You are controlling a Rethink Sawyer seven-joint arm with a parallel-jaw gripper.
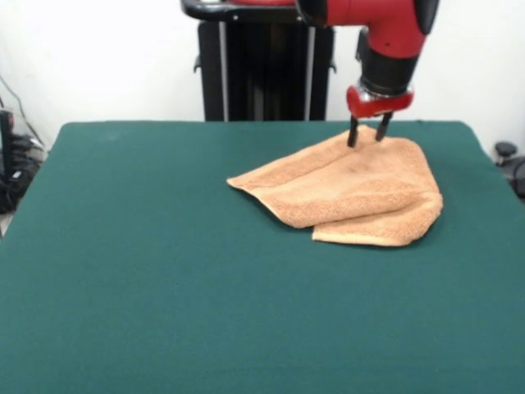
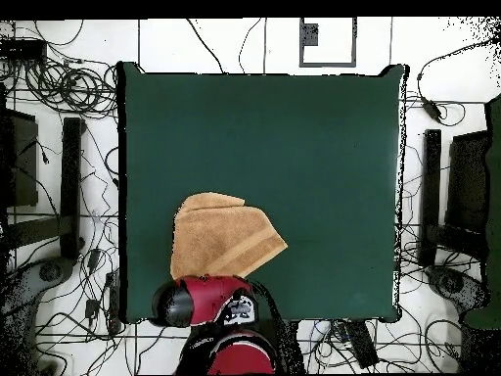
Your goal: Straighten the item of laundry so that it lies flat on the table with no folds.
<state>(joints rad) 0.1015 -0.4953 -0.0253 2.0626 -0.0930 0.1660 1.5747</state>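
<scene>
The hand [image 1: 367, 131] points down with its two dark fingers wide open, tips at the far edge of the folded tan hand towel [image 1: 353, 193]; they pinch no cloth. The towel lies rumpled on the green counter [image 1: 164, 271], right of centre and toward the far side.

The front view is taken from low across the table [image 1: 164, 287], looking toward 12 o'clock, where the arm [image 1: 385, 33] comes down. Most of the green top is seen, fairly close. The overhead view is taken from high up, looking straight down, farther off; the whole table [image 2: 323, 147] and the floor cables around it are seen. The green top, towel [image 2: 220, 240] and arm are shared.
</scene>
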